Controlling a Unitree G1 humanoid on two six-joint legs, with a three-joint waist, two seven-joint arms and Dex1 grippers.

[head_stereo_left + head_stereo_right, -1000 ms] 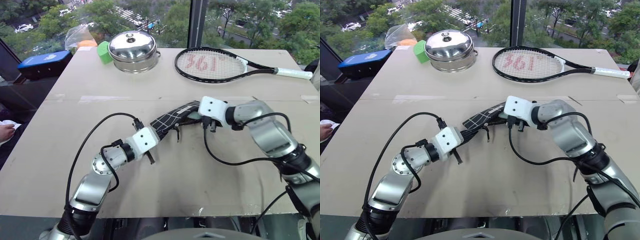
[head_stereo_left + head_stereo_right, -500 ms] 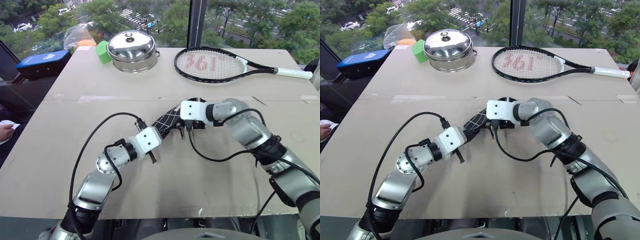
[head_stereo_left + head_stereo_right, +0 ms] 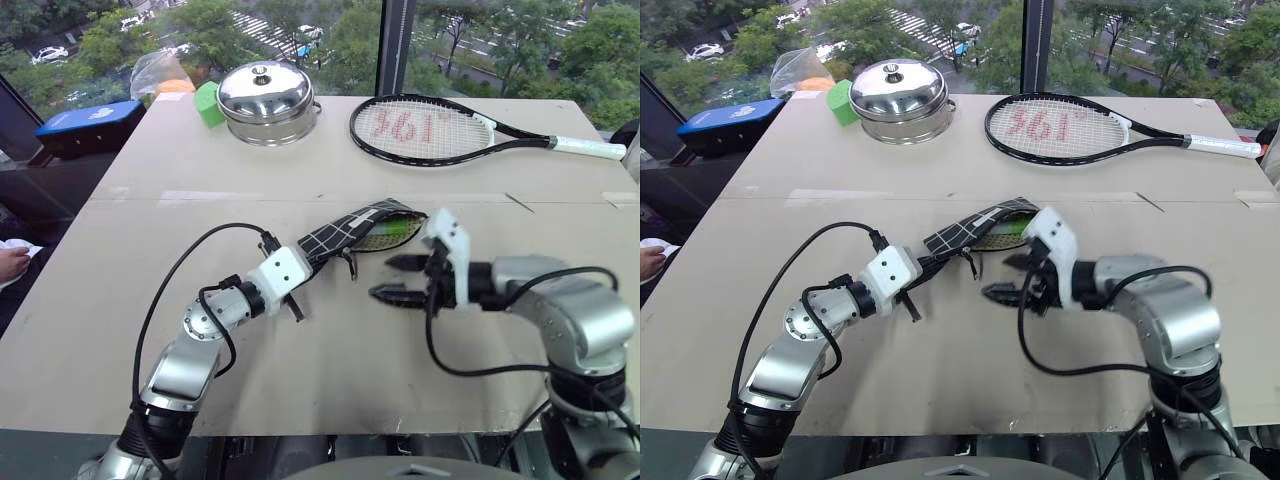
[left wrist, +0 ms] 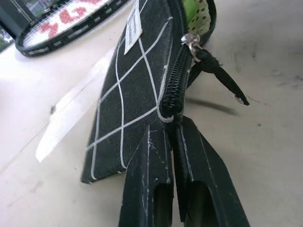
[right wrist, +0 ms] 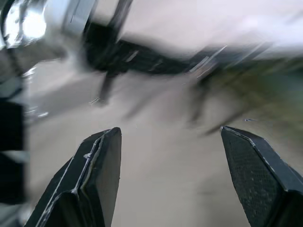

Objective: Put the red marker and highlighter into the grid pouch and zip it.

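Nearest the robot, on the bare front half of the desk (image 3: 330, 390), the two hands are working close together. The left hand (image 4: 173, 142) is pinching the near end of the grid pouch (image 3: 345, 235) with its two black fingers pressed tight together on the seam just below the zipper. The right hand (image 3: 398, 280) is hanging just above the desk beside the pouch, its fingers spread wide apart and gripping nothing, pointing across toward the left arm. The pouch is lying slanted across the middle of the desk, its far end gaping open, with the black zipper pull (image 4: 215, 75) dangling from partway along the zipper. Inside the open mouth something bright green is showing (image 3: 392, 230), probably the highlighter, though I cannot tell for certain; the red marker cannot be made out. Farther back, a tennis racket (image 3: 430, 130) is lying flat on the right, and a lidded steel pot (image 3: 265, 102) is standing on the left with a green block (image 3: 207, 104) touching it.
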